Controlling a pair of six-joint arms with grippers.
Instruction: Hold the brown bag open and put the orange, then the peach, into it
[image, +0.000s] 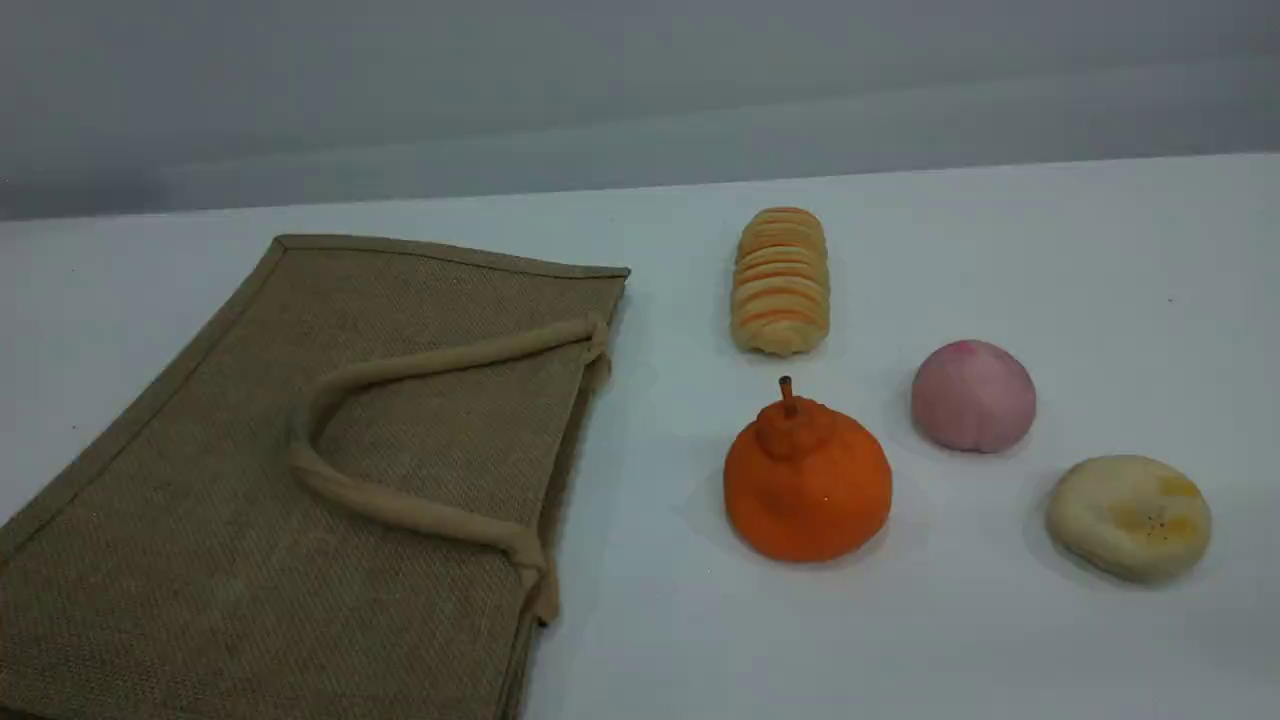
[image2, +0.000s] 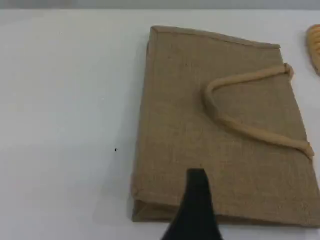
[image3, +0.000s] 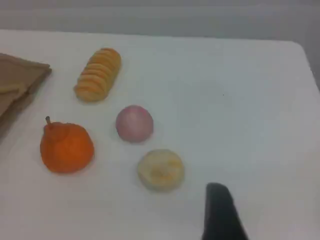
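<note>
The bag (image: 300, 480) is lying flat and closed on the table (image: 1000, 250), its handle (image: 400, 505) folded across the upper face. Nothing is being held by either gripper.

The left gripper (image2: 196, 210) is being held above the bag's near edge, well clear of the fabric, with one dark fingertip showing at the bottom of its wrist view; its jaws are standing at their widest.

The right gripper (image3: 220, 212) is being held high over bare table, right of the bag and nearer the camera than the bun (image: 1128, 517). Only one fingertip is being shown, so the gap cannot be told.

The orange (image: 807, 480) is standing just right of the bag, stem up. The peach (image: 973, 396) is resting farther right, apart from it. The loaf (image: 781, 280) is lying beyond the orange.
</note>
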